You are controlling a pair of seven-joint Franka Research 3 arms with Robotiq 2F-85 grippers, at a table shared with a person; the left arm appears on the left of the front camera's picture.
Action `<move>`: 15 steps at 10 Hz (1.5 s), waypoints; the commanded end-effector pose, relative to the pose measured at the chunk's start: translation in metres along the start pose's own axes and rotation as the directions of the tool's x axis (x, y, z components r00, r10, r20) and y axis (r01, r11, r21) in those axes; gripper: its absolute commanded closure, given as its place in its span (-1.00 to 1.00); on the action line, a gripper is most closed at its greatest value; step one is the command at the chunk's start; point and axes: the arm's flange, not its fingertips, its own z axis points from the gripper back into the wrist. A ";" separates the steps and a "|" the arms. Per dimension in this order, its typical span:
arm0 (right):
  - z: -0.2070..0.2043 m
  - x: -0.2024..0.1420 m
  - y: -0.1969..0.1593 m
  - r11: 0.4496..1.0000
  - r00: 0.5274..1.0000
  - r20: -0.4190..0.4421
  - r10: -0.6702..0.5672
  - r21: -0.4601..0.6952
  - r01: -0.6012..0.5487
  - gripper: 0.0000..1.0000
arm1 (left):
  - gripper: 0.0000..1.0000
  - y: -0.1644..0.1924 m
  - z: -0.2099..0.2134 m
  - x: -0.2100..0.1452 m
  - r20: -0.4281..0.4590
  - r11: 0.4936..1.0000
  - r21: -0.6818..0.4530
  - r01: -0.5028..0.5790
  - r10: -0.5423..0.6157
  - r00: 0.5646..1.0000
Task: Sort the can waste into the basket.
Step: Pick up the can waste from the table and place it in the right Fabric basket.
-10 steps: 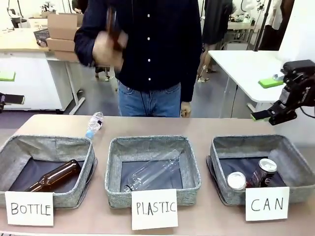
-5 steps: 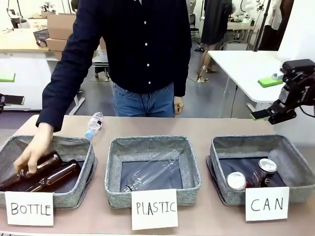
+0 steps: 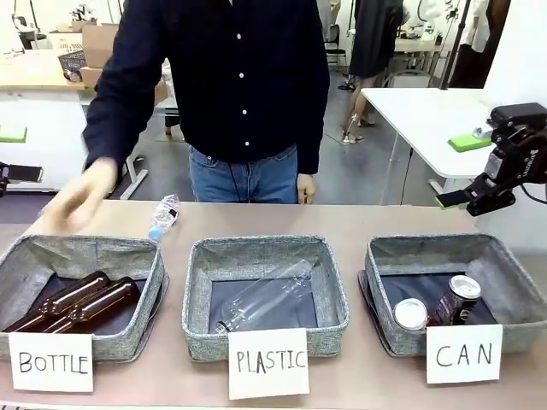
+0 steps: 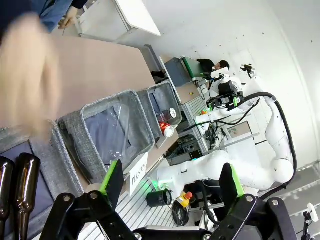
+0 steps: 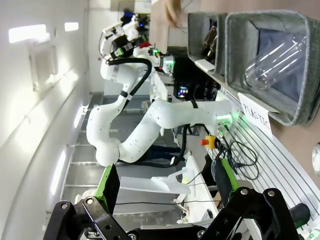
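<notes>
Where the grey basket (image 3: 504, 290) carded "CAN" sits at the surface's right end, two cans are seen inside: the red can (image 3: 459, 299) leaning (mostly its silver top is shown), the black can beside it. Their lower halves are hidden by the basket wall. The right claw (image 3: 475, 198) is raised beyond the basket, released, nothing held. The left claw (image 4: 170, 187) is likewise spread and bare. A person's hand (image 3: 77, 201) is blurred above the "BOTTLE" basket (image 3: 128, 256).

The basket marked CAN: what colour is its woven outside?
Grey, with a dark lining; the basket shows best in the front view.
</notes>
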 end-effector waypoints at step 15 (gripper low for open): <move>0.004 0.002 0.001 1.000 1.000 -0.012 0.017 -0.006 -0.017 -1.00 | -1.00 -0.001 -0.003 -0.002 0.011 1.000 -0.001 0.003 -0.003 1.000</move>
